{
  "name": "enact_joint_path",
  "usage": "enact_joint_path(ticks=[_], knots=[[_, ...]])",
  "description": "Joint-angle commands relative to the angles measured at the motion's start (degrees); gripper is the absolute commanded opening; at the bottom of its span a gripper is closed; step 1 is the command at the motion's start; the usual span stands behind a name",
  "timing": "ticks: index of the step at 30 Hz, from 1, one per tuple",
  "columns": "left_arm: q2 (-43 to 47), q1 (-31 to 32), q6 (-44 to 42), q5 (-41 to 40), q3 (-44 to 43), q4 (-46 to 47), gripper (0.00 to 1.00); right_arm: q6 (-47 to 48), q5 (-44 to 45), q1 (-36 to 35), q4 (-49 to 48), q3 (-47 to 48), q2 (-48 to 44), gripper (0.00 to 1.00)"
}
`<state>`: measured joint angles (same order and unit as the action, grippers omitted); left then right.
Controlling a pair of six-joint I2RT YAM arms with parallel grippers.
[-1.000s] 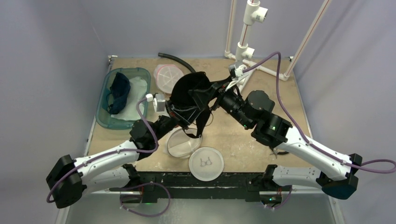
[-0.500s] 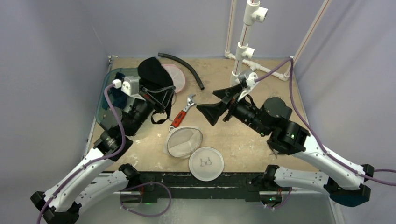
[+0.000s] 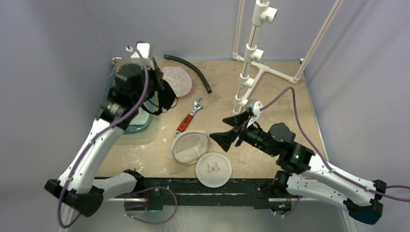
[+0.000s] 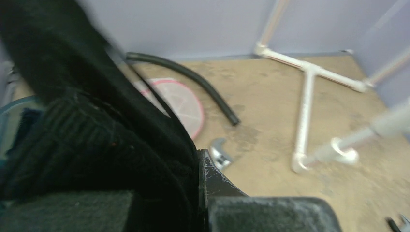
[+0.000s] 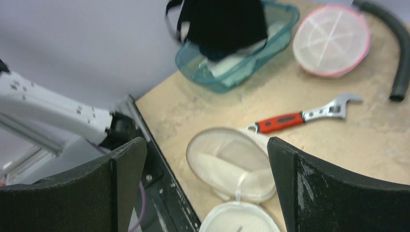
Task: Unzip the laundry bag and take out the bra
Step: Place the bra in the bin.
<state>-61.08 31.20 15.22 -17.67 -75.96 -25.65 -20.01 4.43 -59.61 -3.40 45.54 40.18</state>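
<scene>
The black bra [image 3: 168, 93] hangs off the table in my left gripper [image 3: 158, 88], which is shut on it at the back left, over the right end of the teal bin [image 3: 116, 126]. In the left wrist view the bra [image 4: 92, 145] fills the left side and runs down between both fingers, which pinch the cloth. The white mesh laundry bag [image 3: 191, 147] lies unzipped at the front centre, its lid [image 3: 213, 169] flipped toward me. My right gripper [image 3: 231, 135] hovers open just right of the bag, nothing between its fingers [image 5: 309, 188].
A red-handled wrench [image 3: 188, 118] lies behind the open bag. A pink-rimmed mesh bag [image 3: 176, 80] and a black hose [image 3: 189, 68] sit at the back. A white pipe frame [image 3: 251, 63] stands at the back right. The teal bin holds white and dark cloth.
My left arm has swung the bra from the table's centre to the back left, over the teal bin. My right gripper has let go, opened wide and drawn back toward the front.
</scene>
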Motion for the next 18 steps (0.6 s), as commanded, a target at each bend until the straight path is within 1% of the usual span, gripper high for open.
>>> enact_joint_path(ticks=[1, 3, 4, 5, 7, 9, 12, 15, 18], knots=[[-8.6, -21.4, 2.7, 23.3, -9.7, -7.5, 0.00, -4.0, -5.8, -0.2, -4.8, -5.8, -0.9, 0.98], [-13.3, -31.9, 7.6, 37.9, -10.2, -5.6, 0.00, -4.1, -6.7, -0.2, -5.0, -7.8, -1.9, 0.98], [-15.3, -35.9, 10.1, 43.3, -9.7, -3.4, 0.00, -3.9, -6.1, -0.2, -4.5, -8.2, -2.6, 0.98], [-17.3, -38.4, 12.3, 47.8, -9.1, -0.7, 0.00, -3.4, -5.7, -0.2, -3.9, -8.6, -3.4, 0.98], [-22.0, -40.5, 14.4, 52.7, -10.9, 1.1, 0.00, -2.6, -5.2, -0.2, -3.0, -9.2, -5.0, 0.98], [-27.5, -40.7, 12.7, 57.5, -15.1, -1.1, 0.00, -2.8, -5.8, -0.2, -3.2, -10.2, -6.3, 0.98], [-33.2, -40.7, 7.4, 59.1, -23.0, -7.6, 0.00, -3.4, -6.9, -0.2, -3.9, -12.0, -7.0, 0.98], [-34.2, -40.8, 4.3, 56.8, -24.6, -9.4, 0.00, -3.6, -7.1, -0.2, -4.0, -13.0, -7.2, 0.98], [-35.3, -40.7, 3.2, 58.5, -24.1, -10.7, 0.00, -3.7, -7.9, -0.2, -4.3, -13.3, -6.8, 0.98]])
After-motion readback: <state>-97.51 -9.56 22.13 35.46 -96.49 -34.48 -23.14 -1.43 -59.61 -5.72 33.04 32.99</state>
